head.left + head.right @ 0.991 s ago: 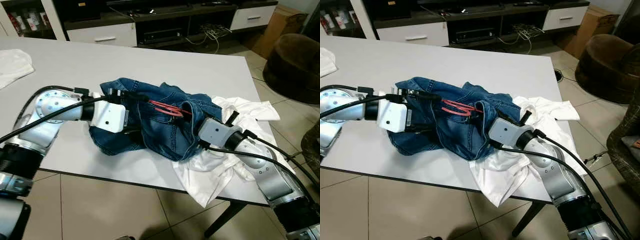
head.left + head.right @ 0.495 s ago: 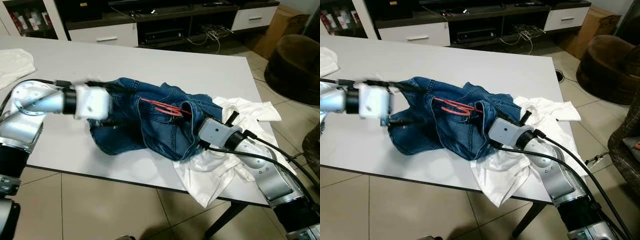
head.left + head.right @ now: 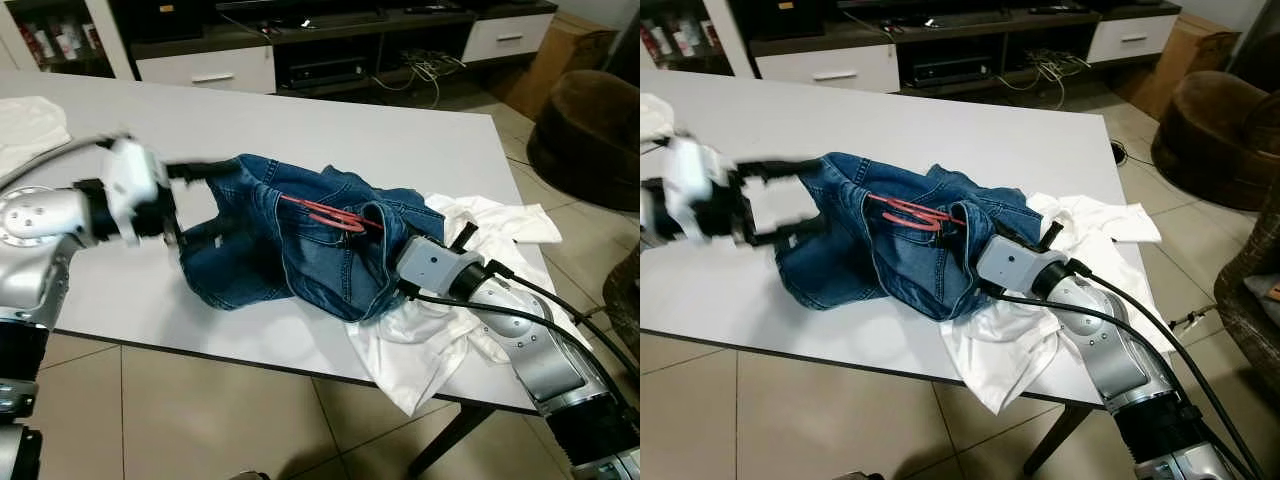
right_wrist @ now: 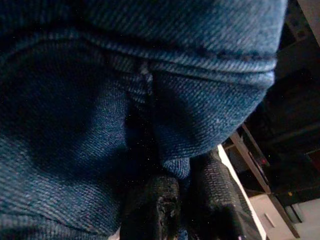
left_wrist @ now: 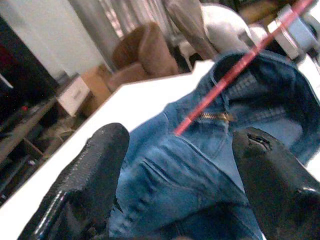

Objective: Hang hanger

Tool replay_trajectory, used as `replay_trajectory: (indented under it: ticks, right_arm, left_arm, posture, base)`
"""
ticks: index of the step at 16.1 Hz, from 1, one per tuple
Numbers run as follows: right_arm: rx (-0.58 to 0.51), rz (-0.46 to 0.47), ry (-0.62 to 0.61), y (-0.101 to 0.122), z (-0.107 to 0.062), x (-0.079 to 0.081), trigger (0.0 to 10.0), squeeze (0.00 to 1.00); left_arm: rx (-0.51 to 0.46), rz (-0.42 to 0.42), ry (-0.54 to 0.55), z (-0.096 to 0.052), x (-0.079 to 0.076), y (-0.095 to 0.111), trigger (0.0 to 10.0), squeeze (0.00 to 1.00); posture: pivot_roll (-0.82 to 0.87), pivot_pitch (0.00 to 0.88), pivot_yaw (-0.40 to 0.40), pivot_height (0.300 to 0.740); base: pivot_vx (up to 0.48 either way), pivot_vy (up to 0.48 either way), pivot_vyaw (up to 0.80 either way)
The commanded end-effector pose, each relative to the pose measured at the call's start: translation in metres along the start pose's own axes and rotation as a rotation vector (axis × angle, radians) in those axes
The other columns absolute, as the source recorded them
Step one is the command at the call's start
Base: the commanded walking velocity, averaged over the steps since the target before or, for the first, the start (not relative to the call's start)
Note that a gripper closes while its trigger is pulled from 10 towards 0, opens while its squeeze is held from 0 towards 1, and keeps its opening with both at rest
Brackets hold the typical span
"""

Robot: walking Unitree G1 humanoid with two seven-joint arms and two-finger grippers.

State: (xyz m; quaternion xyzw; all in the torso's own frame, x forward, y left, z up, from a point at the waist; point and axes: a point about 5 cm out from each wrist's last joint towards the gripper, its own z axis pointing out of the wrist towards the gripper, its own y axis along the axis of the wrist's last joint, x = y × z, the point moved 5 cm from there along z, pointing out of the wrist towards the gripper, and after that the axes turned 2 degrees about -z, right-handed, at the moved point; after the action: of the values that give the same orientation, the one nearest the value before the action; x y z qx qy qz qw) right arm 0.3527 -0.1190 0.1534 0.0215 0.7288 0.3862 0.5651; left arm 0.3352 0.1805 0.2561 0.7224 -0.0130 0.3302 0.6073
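Between both grippers' fingers [image 5: 95,170], seemingly: hanger [image 3: 325,212].

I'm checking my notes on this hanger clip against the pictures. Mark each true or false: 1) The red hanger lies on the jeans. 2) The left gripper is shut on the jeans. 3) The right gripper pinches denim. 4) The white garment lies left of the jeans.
1) True: the red hanger lies on the jeans.
2) False: the left gripper is open, at their left edge.
3) True: the right gripper pinches a denim fold.
4) False: the white garment lies to their right.
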Motion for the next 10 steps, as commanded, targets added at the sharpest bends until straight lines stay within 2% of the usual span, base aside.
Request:
replay_trajectory:
  ticks: [1, 2, 4, 6, 7, 8, 10]
  right_arm:
    - [-0.007, 0.024, -0.036, 0.001, 0.000, -0.007, 0.0, 0.00]
    - [-0.010, 0.054, -0.050, 0.001, 0.000, -0.009, 0.0, 0.00]
    - [-0.039, 0.206, -0.080, 0.008, 0.004, -0.014, 0.0, 0.00]
    - [-0.064, 0.300, -0.093, 0.014, 0.007, -0.020, 0.0, 0.00]
    - [-0.080, 0.355, -0.105, 0.019, 0.010, -0.026, 0.0, 0.00]
    - [-0.097, 0.419, -0.116, 0.024, 0.014, -0.034, 0.0, 0.00]
    - [-0.116, 0.480, -0.119, 0.031, 0.019, -0.041, 0.0, 0.00]
  left_arm:
    - [-0.053, -0.003, 0.042, -0.002, 0.005, 0.010, 10.0, 0.00]
    - [-0.135, -0.026, 0.110, -0.002, 0.010, 0.020, 10.0, 0.00]
    - [-0.371, -0.111, 0.237, -0.006, 0.016, 0.050, 10.0, 0.00]
    - [-0.457, -0.169, 0.207, -0.005, 0.003, 0.064, 10.0, 0.00]
    - [-0.489, -0.212, 0.154, -0.002, -0.010, 0.069, 10.0, 0.00]
    - [-0.488, -0.252, 0.098, 0.003, -0.025, 0.068, 10.0, 0.00]
    - [-0.484, -0.297, 0.068, 0.008, -0.037, 0.066, 10.0, 0.00]
  posture:
    - [0.02, 0.074, -0.001, 0.740]
    - [0.02, 0.073, -0.001, 0.740]
    - [0.02, 0.075, -0.007, 0.740]
    - [0.02, 0.074, -0.015, 0.740]
    - [0.02, 0.073, -0.017, 0.740]
    - [0.03, 0.072, -0.022, 0.740]
    - [0.03, 0.070, -0.026, 0.740]
  base:
    - [0.000, 0.000, 0.00]
    - [0.000, 0.000, 0.00]
    - [0.000, 0.000, 0.00]
    - [0.000, 0.000, 0.00]
    - [0.000, 0.000, 0.00]
    - [0.000, 0.000, 0.00]
    - [0.000, 0.000, 0.00]
